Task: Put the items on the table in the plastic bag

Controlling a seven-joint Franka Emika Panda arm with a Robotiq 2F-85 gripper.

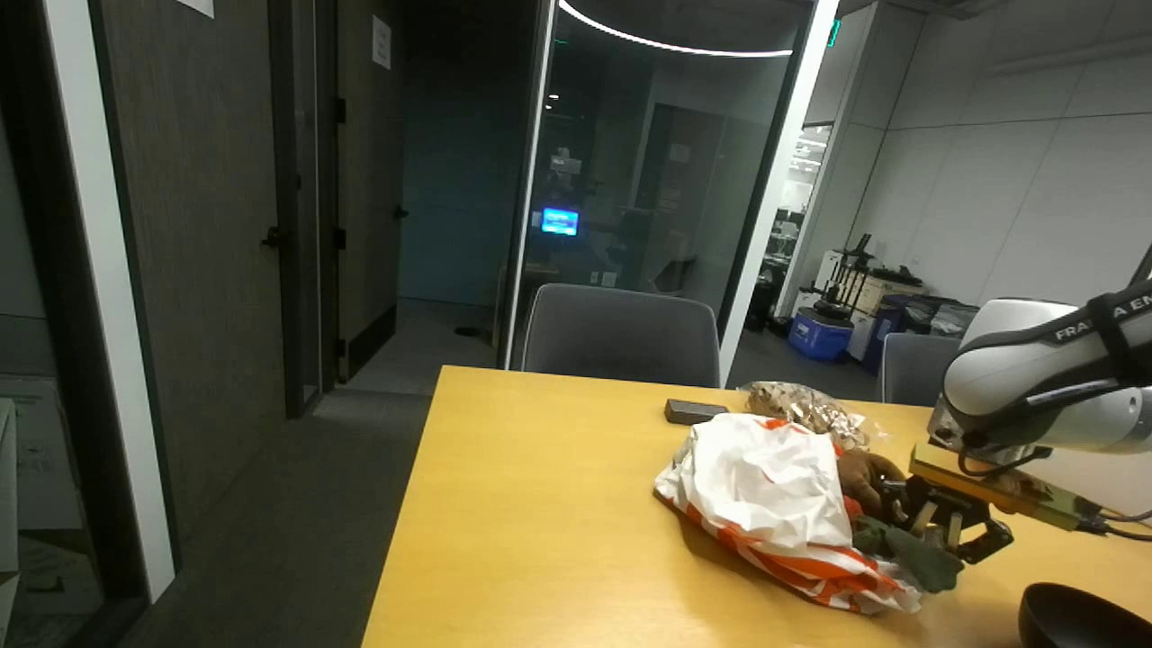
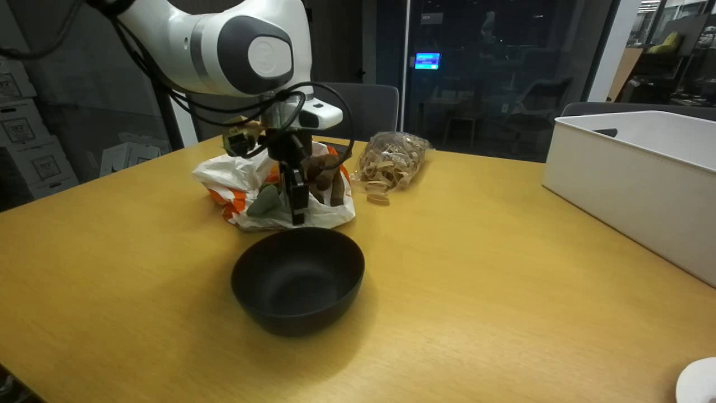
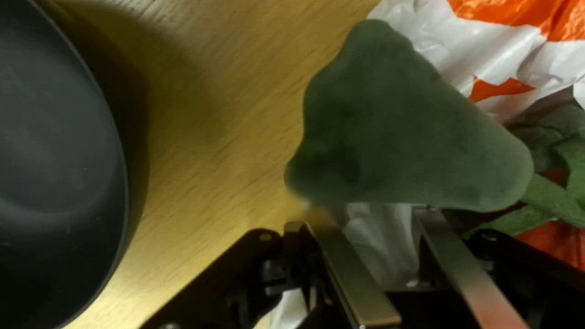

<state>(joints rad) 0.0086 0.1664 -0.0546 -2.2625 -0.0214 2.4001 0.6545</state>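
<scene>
The white-and-orange plastic bag (image 1: 765, 477) lies crumpled on the table; it also shows in an exterior view (image 2: 235, 170) and the wrist view (image 3: 512, 59). A soft green wedge-shaped item (image 3: 406, 123) is at the bag's mouth, also in both exterior views (image 1: 922, 560) (image 2: 264, 201). Brown items (image 1: 866, 481) (image 2: 324, 179) and a red item with green leafy strips (image 3: 566, 242) are in the bag's mouth. My gripper (image 3: 365, 214) points down beside the green item (image 1: 938, 531) (image 2: 298, 212). Its fingers are apart with white plastic between; the green item partly covers the tips, so a grip cannot be seen.
A black bowl (image 2: 296, 322) (image 3: 114, 183) stands close to the gripper. A clear bag of tan bands (image 2: 391, 157) (image 1: 801, 405) and a dark block (image 1: 693, 412) lie beyond the plastic bag. A white bin (image 2: 626, 196) and a white round object (image 2: 699, 380) are on the table.
</scene>
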